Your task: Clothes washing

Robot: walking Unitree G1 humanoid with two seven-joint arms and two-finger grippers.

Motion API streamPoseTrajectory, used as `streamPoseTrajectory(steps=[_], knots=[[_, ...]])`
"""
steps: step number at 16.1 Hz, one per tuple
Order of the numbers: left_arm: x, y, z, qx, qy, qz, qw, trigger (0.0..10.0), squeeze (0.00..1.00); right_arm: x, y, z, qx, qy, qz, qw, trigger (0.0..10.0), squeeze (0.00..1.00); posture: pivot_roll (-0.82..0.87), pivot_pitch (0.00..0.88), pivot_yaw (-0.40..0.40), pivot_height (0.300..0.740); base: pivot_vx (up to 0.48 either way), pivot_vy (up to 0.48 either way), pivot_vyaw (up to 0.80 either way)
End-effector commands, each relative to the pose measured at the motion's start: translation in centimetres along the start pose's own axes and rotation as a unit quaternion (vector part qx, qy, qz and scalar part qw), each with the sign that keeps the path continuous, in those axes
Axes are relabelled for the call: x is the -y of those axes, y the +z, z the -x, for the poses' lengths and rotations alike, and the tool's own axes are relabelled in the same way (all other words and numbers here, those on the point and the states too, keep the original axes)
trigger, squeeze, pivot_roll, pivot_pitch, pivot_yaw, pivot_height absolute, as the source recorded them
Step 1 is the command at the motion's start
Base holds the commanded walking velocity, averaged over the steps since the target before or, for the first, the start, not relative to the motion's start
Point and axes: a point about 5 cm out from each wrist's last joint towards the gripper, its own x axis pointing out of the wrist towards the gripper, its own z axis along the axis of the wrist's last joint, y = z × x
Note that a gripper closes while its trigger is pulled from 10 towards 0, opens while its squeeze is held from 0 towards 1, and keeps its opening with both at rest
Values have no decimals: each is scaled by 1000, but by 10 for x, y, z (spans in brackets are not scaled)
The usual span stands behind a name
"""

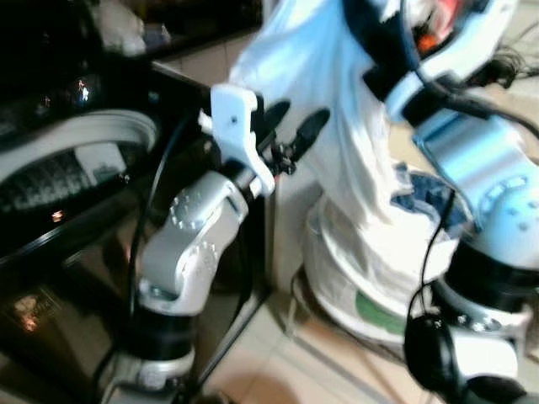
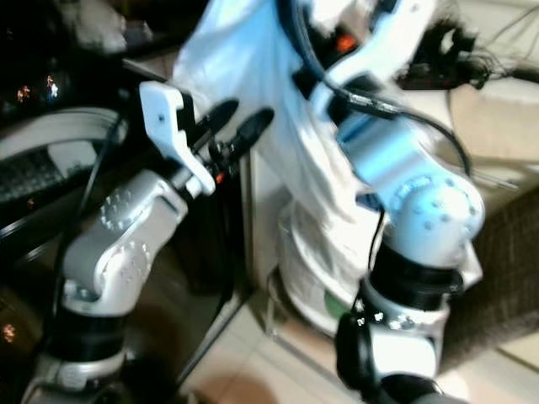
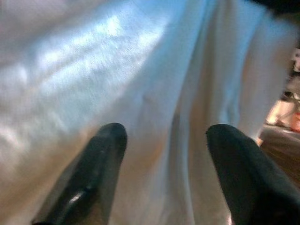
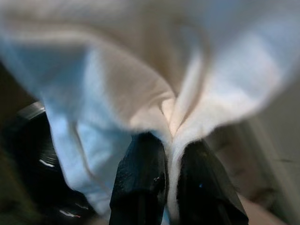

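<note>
Hanging lengthwise downward, the pale white cloth garment [image 1: 337, 109] is pinched between the right gripper [image 4: 171, 154]'s clenched fingers, its lower end in the round white laundry basket [image 1: 345, 286]. The left gripper [image 1: 290, 126], fingers spread, points at its folds beside the dark washing machine [image 1: 76, 194].

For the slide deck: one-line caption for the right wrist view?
Right gripper fingers pinched shut on a fold of the white garment, lifted beside the dark washer.

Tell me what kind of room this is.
Most likely a home laundry corner. A top-loading washing machine with its lid open stands at the left, a laundry basket of clothes sits beside it on a metal-legged stand over the tiled floor, and the right tool holds up a white garment.
</note>
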Motion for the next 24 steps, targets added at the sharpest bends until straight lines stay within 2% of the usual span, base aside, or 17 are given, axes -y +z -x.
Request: streamPoseTrajectory(steps=[1, 3, 4, 5, 6, 7, 8, 10, 11, 12, 14, 16, 21, 24], knots=[[-3, 3, 7, -6, -3, -7, 1000, 10000, 1000, 8, 3, 4, -2, -24, 41, 999, 0, 0, -129, 0, 12, 740, 0, 0, 0], [-18, 5, 20, -26, 27, -34, 999, 10000, 1000, 24, 5, 14, -16, -64, 149, 987, 0, 0, -124, 0, 11, 740, 0, 0, 0], [-26, 5, 27, -34, 47, -38, 998, 10000, 1000, 33, 6, 19, -14, -86, 167, 982, 0, 0, -120, 0, 9, 740, 0, 0, 0], [-34, 3, 32, -37, 73, -24, 996, 10000, 529, 43, 6, 25, -9, -114, 176, 978, 0, 0, -115, 0, 6, 740, 0, 0, 0], [-42, -1, 38, -45, 98, -12, 994, 10000, 0, 57, 1, 35, -15, -148, 191, 970, 0, 0, -115, 0, 5, 740, 0, 0, 0], [-54, -7, 50, -55, 147, -38, 987, 10000, 0, 68, -13, 51, -36, -179, 217, 959, 1765, 0, -110, 0, -1, 740, 0, 0, 0], [-59, -12, 58, -71, 170, -41, 982, 10000, 0, 72, -22, 60, -46, -189, 234, 953, 10000, 0, -110, 0, -4, 740, 0, 0, 0], [-60, -11, 64, -77, 184, -66, 978, 10000, 0, 72, -30, 69, -55, -194, 239, 950, 10000, 0, -100, 0, -14, 740, 0, 0, 0], [-59, -10, 64, -82, 182, -94, 975, 10000, 0, 74, -33, 72, -62, -201, 250, 945, 10000, 0, -100, 0, -17, 740, 0, 0, 0], [-57, -11, 63, -80, 174, -100, 976, 10000, 0, 76, -35, 74, -64, -208, 258, 941, 10000, 0, -99, 0, -17, 740, 0, 0, 0], [-53, -14, 60, -78, 171, -81, 979, 10000, 0, 79, -40, 78, -62, -216, 263, 938, 10000, 0, -102, 0, -13, 740, 176, 0, 0], [-51, -16, 59, -86, 164, -80, 980, 10000, 0, 81, -44, 82, -70, -222, 252, 939, 10000, 0, -103, 0, -12, 740, 401, 0, 0], [-49, -17, 58, -86, 158, -78, 981, 10000, 0, 84, -47, 86, -73, -229, 250, 938, 10000, 0, -108, 0, -6, 740, 431, 0, -546], [-52, -18, 59, -88, 166, -78, 979, 10000, 0, 80, -51, 84, -87, -205, 257, 941, 10000, 0, -111, 0, -9, 740, 434, 0, 0]])
